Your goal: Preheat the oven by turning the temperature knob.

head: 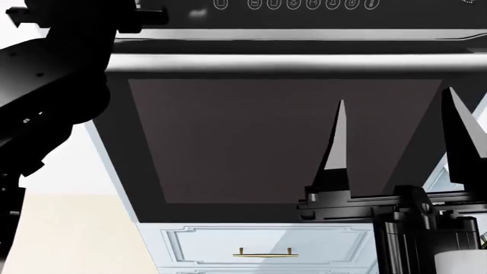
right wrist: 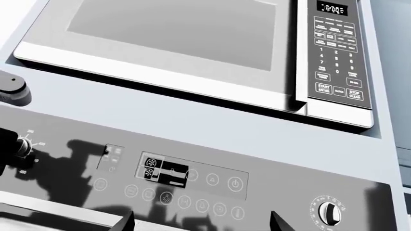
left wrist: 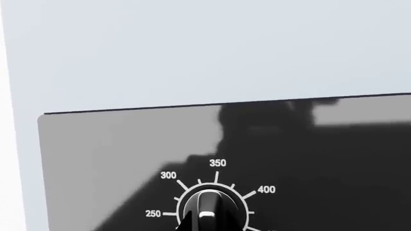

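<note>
In the left wrist view, the temperature knob (left wrist: 211, 211) sits at the bottom centre of the frame, on the dark control strip (left wrist: 115, 159) of the oven, ringed by white marks from 250 to 400. The camera is so close to the knob because the left arm is brought up to it for turning; only the fingertips of this arm show here, so it cannot be told if they grip the knob or stand apart from it. In the head view, the oven (head: 289, 142) fills the middle of the frame with its dark glass door, its silver bar handle (head: 304, 35) runs along the upper edge, and the left arm (head: 53, 74) reaches to the upper left, out of the frame, toward the knob side. The right gripper (head: 403, 137) hangs at the lower right before the door, its fingers (head: 337, 142) spread wide and holding nothing, seemingly kept aside because the left arm does the work. In the right wrist view, the control strip crosses the lower half with its white icons (right wrist: 186, 192), a second knob (right wrist: 328, 211) is at the lower right, the left knob (right wrist: 22, 147) at the left edge, and a microwave (right wrist: 192, 43) above.
</note>
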You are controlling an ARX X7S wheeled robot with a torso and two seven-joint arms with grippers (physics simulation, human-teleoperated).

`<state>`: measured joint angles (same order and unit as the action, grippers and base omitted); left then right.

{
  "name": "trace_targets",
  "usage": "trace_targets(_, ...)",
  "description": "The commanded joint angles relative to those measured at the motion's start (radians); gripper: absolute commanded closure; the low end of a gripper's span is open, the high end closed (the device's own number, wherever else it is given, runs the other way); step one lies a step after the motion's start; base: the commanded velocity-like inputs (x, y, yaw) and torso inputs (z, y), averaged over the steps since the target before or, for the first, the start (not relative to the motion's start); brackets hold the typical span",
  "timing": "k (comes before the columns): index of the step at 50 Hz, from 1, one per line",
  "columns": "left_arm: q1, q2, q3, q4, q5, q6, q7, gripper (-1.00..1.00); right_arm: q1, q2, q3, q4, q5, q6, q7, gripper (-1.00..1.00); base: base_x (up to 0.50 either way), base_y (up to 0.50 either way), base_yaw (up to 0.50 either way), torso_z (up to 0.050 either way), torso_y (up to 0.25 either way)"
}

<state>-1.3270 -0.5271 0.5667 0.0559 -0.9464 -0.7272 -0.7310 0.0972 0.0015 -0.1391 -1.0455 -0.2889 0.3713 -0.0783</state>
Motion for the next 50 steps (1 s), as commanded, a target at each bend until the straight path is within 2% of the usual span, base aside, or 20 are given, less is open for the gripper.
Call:
trace_targets(1, 0.011, -0.002, 0.041, -0.027, -0.042, -0.007, 0.022, 1.0, 0.003, 0.0, 0.001, -0.002, 0.0, 0.003, -0.001, -1.0, 0.0, 0.0, 0.0, 0.0, 0.0)
trace_targets(50, 0.004, -0.032, 0.105, -0.004, -0.02, -0.058, 0.057, 1.0, 0.005, 0.0, -0.002, -0.002, -0.003, 0.004, 0.0, -1.0, 0.0, 0.0, 0.0, 0.0, 0.0)
